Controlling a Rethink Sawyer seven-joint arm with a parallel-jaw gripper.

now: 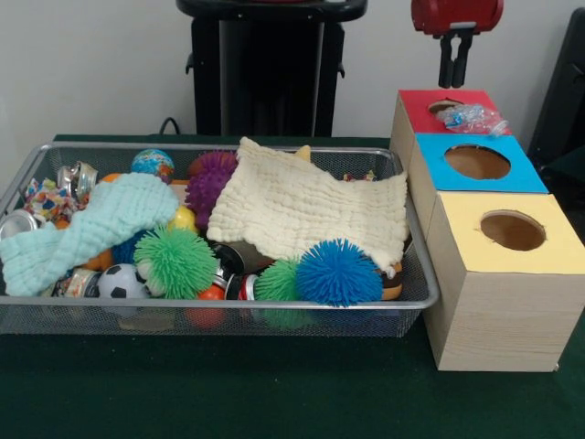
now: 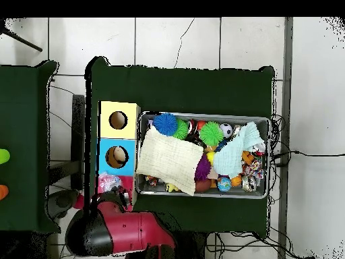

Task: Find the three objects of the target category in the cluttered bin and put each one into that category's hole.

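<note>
Now we see the claw (image 1: pixel 455 69) hanging above the red box (image 1: pixel 420 112), its two fingers close together and holding nothing. A crinkled clear bottle (image 1: pixel 473 118) lies on this box, just beside the hole (image 1: pixel 444 106) and not inside, so we judge it needs a push. Other such bottles probably hide in the wire bin (image 1: pixel 416 294), under the cream cloth (image 1: pixel 306 208).

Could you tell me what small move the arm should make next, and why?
Probably nudge the bottle into the red hole. The claw hangs just above the red box, fingers close together and empty, while the crinkly bottle lies on the lid beside the hole, not inside it. The bin can wait.
</note>
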